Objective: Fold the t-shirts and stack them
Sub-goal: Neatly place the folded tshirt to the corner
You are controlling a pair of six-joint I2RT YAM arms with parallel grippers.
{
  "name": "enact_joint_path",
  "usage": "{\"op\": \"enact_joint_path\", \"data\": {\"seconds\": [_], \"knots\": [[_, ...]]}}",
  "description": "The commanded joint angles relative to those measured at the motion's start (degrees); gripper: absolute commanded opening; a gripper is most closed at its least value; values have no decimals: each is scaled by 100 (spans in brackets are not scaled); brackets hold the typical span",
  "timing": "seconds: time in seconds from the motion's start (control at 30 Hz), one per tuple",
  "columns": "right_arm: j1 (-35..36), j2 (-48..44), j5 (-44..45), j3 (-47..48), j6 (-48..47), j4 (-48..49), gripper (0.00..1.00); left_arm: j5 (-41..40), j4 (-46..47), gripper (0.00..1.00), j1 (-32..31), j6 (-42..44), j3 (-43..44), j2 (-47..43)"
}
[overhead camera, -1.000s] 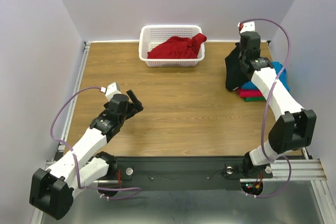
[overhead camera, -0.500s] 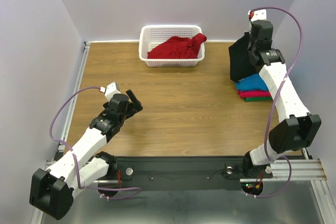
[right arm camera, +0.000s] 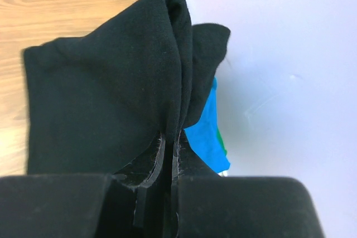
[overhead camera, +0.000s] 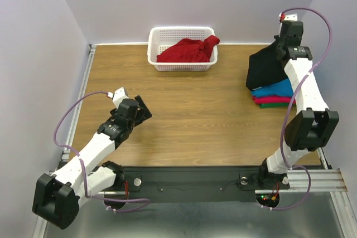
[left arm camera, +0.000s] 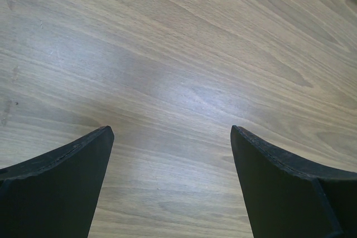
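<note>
Black shirt hangs at far right, long axis slanting from its pinched top down-left. Folded double, smooth; lower edge over the blue shirt topping the stack. Right gripper clenched on the fold. Left gripper spread above the table. Basket holding the red shirt stands far centre, well apart.

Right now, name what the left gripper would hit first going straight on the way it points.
Probably the bare wooden table: the left gripper, open and empty, shows only wood ahead in its wrist view.
</note>
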Motion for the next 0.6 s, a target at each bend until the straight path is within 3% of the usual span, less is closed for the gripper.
{"op": "enact_joint_path", "data": {"seconds": [0.0,0.5,0.53,0.57], "knots": [[-239,224,83,408,-296,63,0,-206,-3,99,14,72,323,24],[-855,1726,846,961,-480,54,1,-329,-100,98,31,72,411,217],[-881,1806,909,997,-498,54,5,-329,-108,98,31,63,411,235],[-899,1868,988,1014,-489,71,16,-321,-109,98,31,63,411,244]]}}
